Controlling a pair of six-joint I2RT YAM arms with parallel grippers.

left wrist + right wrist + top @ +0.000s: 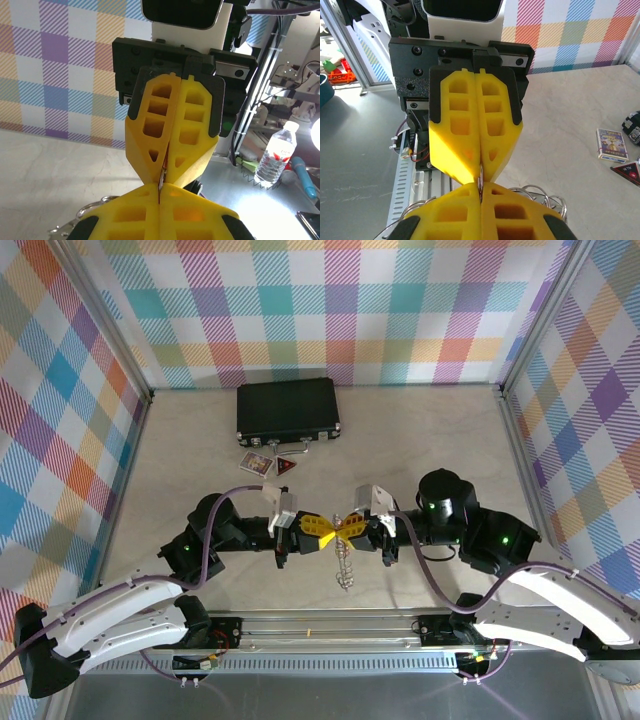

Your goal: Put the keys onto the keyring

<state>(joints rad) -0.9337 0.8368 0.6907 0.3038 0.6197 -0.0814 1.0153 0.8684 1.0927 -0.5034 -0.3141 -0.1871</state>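
The keyring (pixel 345 565), a thin metal ring strung with small silvery pieces, hangs between the two grippers over the near middle of the table. My left gripper (pixel 318 531) and right gripper (pixel 353 527) meet tip to tip, and each is shut on the ring's top. The thin ring (pixel 161 176) runs between both pairs of yellow fingertips, in front of my left gripper (pixel 160 192). Loops of the keyring (pixel 542 194) show behind my right gripper (pixel 481 189). The keys (pixel 297 449), tiny and silver, hang on the ring between the two grippers.
A black case (pixel 288 410) lies at the back centre. In front of it are a small card box (pixel 258 463) and a red triangular card (pixel 288 468); the card box (pixel 611 145) and triangular card (pixel 627 173) also appear at the right wrist view's right edge. Checkered walls enclose three sides.
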